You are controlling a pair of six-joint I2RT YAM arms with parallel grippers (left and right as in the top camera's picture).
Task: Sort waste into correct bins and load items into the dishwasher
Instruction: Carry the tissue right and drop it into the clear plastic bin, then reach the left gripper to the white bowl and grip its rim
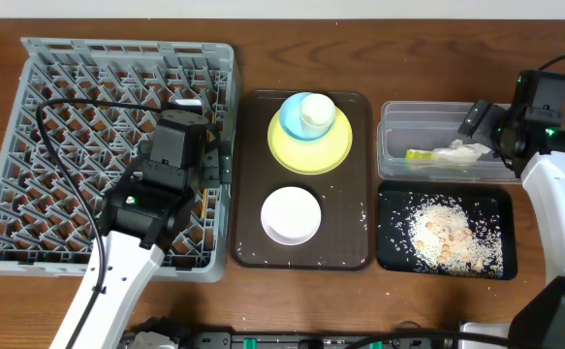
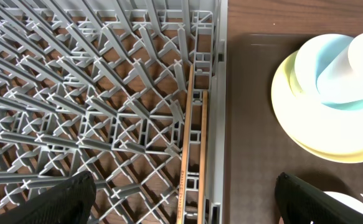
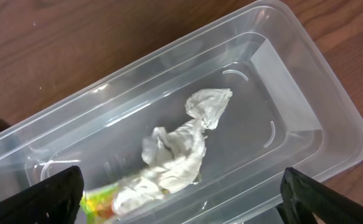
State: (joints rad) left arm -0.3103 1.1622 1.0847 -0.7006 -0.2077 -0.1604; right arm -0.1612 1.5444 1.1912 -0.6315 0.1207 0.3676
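The grey dish rack (image 1: pixel 69 145) stands at the left. My left gripper (image 1: pixel 214 165) hangs open and empty over its right edge. In the left wrist view the wooden chopsticks (image 2: pixel 190 155) lie in the rack (image 2: pixel 75 93) along that edge, between the open fingers (image 2: pixel 187 205). The yellow plate (image 1: pixel 335 150) carries the light blue cup (image 1: pixel 306 114); the white bowl (image 1: pixel 291 214) sits in front of it. My right gripper (image 1: pixel 481 121) is open above the clear tub (image 1: pixel 391 145), which holds white tissue (image 3: pixel 181 149) and the yellow-green wrapper (image 3: pixel 97 202). Rice crumbs (image 1: pixel 447 233) lie in the black tray (image 1: pixel 393 208).
The plate, cup and bowl rest on a dark brown serving tray (image 1: pixel 355 223) between the rack and the two bins, with a few stray crumbs on it. Bare wooden table runs along the back and front edges.
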